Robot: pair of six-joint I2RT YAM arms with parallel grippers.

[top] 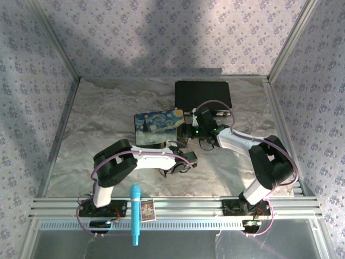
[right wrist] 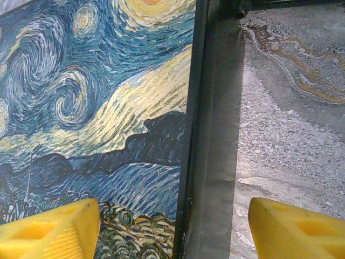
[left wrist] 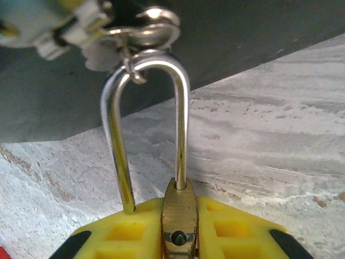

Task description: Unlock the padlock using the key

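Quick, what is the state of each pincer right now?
Left pincer: closed, holding the padlock by its brass body.
Right pincer: open, holding nothing, over the edge of the painted box.

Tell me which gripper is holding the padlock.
The left gripper: its jaws clamp the padlock by its brass body, while the right gripper hangs open above the painted box.
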